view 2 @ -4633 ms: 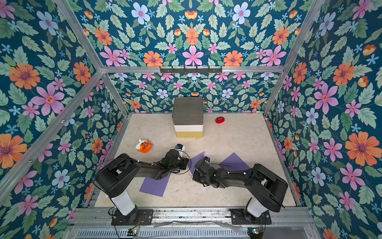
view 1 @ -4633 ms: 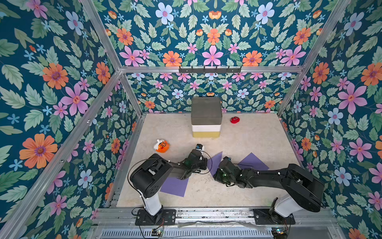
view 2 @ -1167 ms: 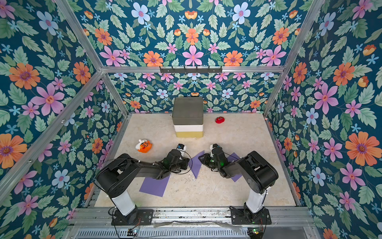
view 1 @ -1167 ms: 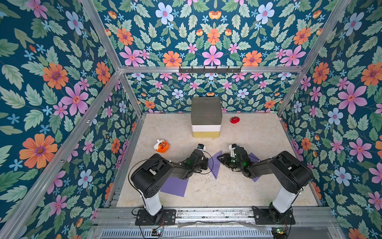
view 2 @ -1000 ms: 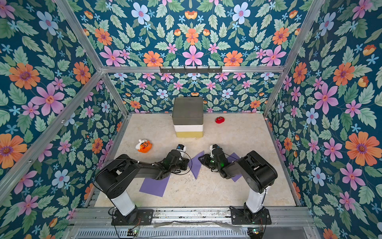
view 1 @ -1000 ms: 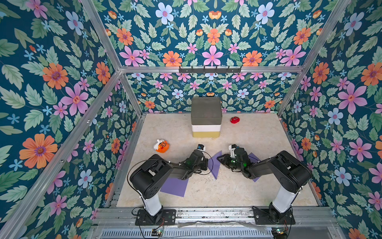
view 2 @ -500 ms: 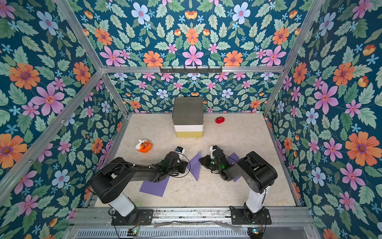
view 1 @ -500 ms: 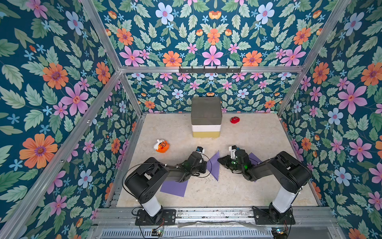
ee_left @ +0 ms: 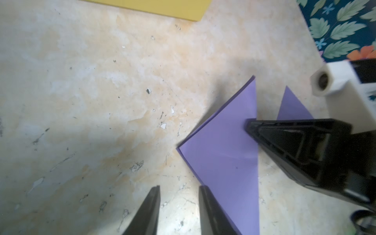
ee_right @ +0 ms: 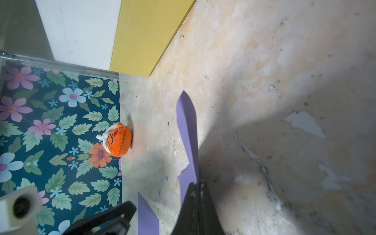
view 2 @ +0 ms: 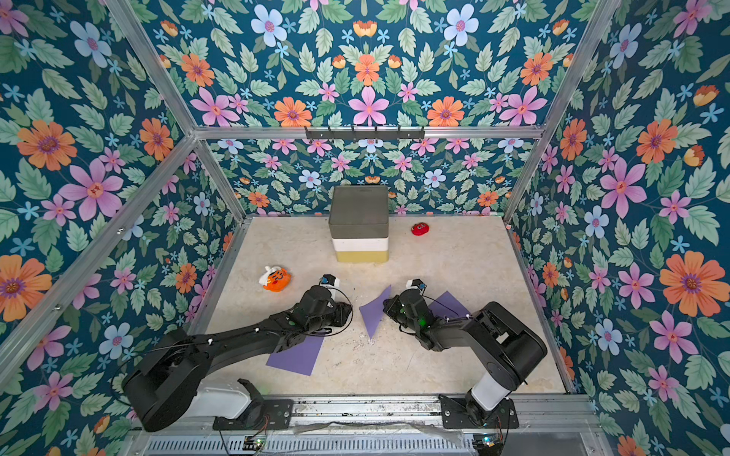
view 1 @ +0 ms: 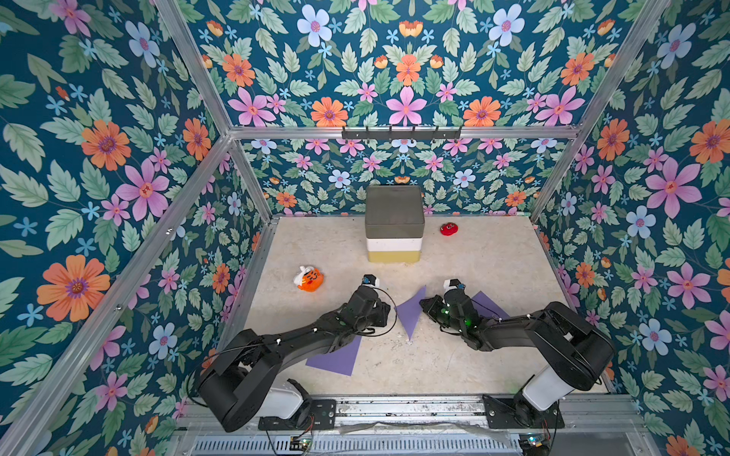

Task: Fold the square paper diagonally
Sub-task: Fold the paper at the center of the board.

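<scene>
The purple paper (view 1: 410, 312) (view 2: 374, 312) lies mid-table, folded into a triangle, with its upper layer slightly lifted. My right gripper (view 1: 422, 304) (ee_right: 196, 184) is rolled on its side and shut on the paper's right edge. The left wrist view shows its fingertip (ee_left: 249, 124) meeting the paper (ee_left: 227, 154) there. My left gripper (view 1: 389, 312) (ee_left: 180, 187) is at the triangle's left corner. Its jaws stand a little apart, with bare table between them. One of its fingers (ee_left: 205, 195) overlaps the paper's edge.
A flat purple sheet (view 1: 335, 357) lies under the left arm, and another (view 1: 485, 302) under the right arm. A stacked grey, white and yellow box (view 1: 395, 225) stands at the back. An orange toy (view 1: 310, 278) sits left of the grippers, a red one (view 1: 449, 229) just right of the box.
My left gripper has let go of the paper's corner and opened a little. My right gripper has shut on the paper's right edge. The left arm has dropped lower.
</scene>
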Robot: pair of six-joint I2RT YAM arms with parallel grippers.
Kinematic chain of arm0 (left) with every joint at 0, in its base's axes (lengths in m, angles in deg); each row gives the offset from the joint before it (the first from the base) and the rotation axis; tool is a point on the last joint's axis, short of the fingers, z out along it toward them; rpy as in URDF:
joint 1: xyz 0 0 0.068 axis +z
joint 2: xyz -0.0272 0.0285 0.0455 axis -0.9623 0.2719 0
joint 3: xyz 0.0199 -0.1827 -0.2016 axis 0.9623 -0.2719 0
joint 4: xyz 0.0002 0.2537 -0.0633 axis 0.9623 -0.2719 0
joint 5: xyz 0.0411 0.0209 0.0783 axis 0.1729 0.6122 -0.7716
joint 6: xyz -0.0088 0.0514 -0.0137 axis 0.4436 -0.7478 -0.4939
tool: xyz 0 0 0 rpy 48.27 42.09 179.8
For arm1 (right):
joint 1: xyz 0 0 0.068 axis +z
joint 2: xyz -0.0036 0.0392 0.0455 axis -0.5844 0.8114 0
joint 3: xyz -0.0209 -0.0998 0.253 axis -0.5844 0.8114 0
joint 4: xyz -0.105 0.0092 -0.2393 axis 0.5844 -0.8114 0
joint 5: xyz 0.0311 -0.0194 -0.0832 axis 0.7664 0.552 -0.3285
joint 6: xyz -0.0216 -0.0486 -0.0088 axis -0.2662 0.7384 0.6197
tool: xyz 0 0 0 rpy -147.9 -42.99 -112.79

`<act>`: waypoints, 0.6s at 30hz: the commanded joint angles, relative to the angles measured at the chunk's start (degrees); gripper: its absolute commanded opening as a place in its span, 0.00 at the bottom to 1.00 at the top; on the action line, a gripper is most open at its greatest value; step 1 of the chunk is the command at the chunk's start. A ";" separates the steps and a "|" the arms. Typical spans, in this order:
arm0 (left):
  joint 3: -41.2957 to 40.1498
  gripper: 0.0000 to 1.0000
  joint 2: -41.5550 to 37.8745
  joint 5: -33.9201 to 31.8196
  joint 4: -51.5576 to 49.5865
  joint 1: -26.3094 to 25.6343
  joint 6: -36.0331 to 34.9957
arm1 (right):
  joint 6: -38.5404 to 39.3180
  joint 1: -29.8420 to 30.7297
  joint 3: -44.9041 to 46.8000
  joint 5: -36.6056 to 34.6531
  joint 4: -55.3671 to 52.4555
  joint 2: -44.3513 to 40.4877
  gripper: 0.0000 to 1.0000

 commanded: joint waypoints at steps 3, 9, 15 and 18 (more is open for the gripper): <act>-1.74 0.21 1.34 14.49 12.54 -0.61 6.70 | -7.51 3.23 -1.48 -9.91 -5.56 0.26 0.00; -3.01 0.13 6.03 15.99 18.56 -3.62 8.62 | -11.34 5.65 -1.87 -13.87 -7.71 1.38 0.00; -3.36 0.10 8.41 14.93 18.40 -4.33 8.38 | -11.27 6.14 -2.10 -14.25 -7.89 1.46 0.00; -3.71 0.08 9.68 14.68 18.36 -4.63 8.37 | -11.27 6.23 -2.45 -14.40 -8.31 1.43 0.00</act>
